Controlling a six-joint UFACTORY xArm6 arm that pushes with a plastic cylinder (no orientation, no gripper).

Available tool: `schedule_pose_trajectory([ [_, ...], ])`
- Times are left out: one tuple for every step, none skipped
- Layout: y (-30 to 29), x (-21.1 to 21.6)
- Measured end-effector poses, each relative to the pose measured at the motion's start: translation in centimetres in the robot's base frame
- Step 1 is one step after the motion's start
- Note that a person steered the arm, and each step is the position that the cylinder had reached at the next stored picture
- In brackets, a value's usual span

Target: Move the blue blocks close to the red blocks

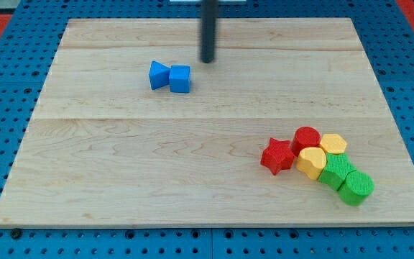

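A blue triangle block (pixel 159 75) and a blue cube (pixel 180 78) lie touching side by side in the upper left part of the wooden board (pixel 121 165). A red star block (pixel 277 156) and a red cylinder (pixel 307 138) lie at the lower right, in a cluster. My tip (pixel 207 60) stands just above and to the right of the blue cube, a short gap away from it, touching neither blue block.
Packed against the red blocks are a yellow hexagon (pixel 333 144), a yellow heart (pixel 311 162), a green block (pixel 335 172) and a green cylinder (pixel 356 187). A blue pegboard (pixel 6 86) surrounds the board.
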State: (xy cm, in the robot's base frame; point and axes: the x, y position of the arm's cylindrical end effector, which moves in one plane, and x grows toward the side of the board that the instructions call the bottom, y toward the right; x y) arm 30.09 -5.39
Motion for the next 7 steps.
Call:
schedule_pose_trajectory([
  [-9.4, 0.0],
  [-7.4, 4.4],
  [0.5, 7.2],
  [6.0, 6.2],
  [4.7, 2.6],
  [10.2, 4.0],
  [11.6, 10.4],
])
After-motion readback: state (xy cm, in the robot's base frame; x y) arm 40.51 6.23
